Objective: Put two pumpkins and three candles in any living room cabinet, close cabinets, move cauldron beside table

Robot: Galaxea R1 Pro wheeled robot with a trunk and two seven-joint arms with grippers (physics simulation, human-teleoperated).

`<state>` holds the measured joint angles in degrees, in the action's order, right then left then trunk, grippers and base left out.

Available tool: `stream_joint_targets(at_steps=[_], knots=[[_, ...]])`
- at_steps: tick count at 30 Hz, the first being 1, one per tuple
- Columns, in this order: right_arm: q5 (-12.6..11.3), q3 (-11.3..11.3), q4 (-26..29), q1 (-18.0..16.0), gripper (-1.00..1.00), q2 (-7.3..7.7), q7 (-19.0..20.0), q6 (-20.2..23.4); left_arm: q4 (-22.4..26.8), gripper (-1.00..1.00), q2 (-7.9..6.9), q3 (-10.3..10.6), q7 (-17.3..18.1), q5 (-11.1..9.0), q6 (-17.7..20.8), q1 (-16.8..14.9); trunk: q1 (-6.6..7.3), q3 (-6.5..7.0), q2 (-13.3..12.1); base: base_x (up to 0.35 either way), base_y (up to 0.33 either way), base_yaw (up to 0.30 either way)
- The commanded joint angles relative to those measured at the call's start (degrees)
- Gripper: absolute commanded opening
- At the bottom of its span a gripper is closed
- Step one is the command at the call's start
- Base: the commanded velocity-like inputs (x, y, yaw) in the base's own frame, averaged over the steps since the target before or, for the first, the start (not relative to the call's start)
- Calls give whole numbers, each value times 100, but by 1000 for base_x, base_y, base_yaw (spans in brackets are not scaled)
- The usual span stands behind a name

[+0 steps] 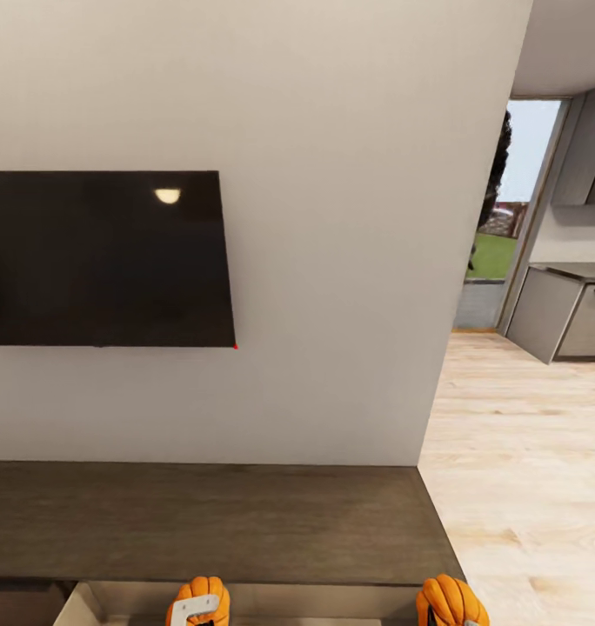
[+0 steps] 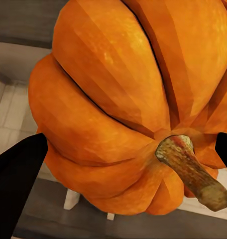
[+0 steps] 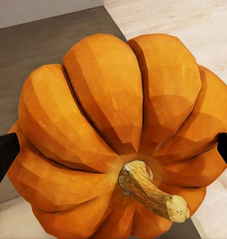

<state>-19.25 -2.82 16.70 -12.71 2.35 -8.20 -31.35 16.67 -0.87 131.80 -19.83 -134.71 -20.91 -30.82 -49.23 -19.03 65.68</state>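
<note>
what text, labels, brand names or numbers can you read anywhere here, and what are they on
None: no readable text, label, brand or number in any view.
The dark wall screen is blank, with one light reflection and no logo.
The cabinet top is plain wood.
The left pumpkin and the right pumpkin, each between dark fingers, carry no markings.

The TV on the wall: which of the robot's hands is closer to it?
Left. The left gripper, holding a pumpkin, sits below the TV; the right gripper is off past its right edge.
</note>
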Motion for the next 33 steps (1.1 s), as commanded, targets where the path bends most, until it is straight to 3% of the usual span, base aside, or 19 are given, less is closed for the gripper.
stream_joint_targets(at_steps=[1, 2, 3, 8, 10, 12, 14, 18, 21, 26, 33], knots=[[-1, -32, 0, -4, -100, 2, -33, -11, 24, -100, -2, 47, -30, -29, -43, -12, 0, -7, 5, 6, 0, 0], [0, -33, 0, -4, -100, 2, -29, -11, 18, -100, 9, 40, -31, -29, -52, -13, 0, -7, 5, 2, 0, 0], [1, -36, 55, -4, -100, -4, -37, 33, 1, -100, 45, -180, -48, -29, -46, -13, -22, -25, 45, 0, 0, 0], [5, -35, 376, -10, -100, -9, -68, 206, -184, -100, 254, -271, -49, -29, 15, -17, -132, -115, 246, 0, 0, 0], [12, -35, 621, -22, -100, -32, -77, 571, -411, -100, 462, -278, -55, -29, 143, -15, -176, -151, 326, 0, 0, 0], [25, -35, 952, -27, -100, -68, -82, 1087, -686, -100, 692, -280, -66, -29, 558, -13, -220, -187, 406, 0, 0, 0], [36, -35, 1408, -29, -100, -84, -98, 1623, -1018, -100, 860, -287, -69, -29, 1245, -12, -264, -223, 486, 0, 0, 0], [56, -35, 2148, -30, -100, -92, -211, 2731, -1423, -100, 1087, -301, -69, -29, 2414, -37, -352, -294, 647, 0, 0, 0], [58, -35, 2629, -30, -100, -98, -366, 3612, -1510, -100, 1087, -434, -72, -29, 2715, -175, -418, -348, 767, 0, 0, 0], [32, -30, 3607, -30, -100, -96, -716, 5518, -1437, -100, 1087, -1589, -78, -29, 2839, -342, -506, -420, 927, 0, 0, 0], [9, -10, 3641, -30, -100, -108, -719, 5773, -1354, -100, 1087, -1759, -107, -29, 2570, -359, -506, -420, 927, 0, 0, 0]])
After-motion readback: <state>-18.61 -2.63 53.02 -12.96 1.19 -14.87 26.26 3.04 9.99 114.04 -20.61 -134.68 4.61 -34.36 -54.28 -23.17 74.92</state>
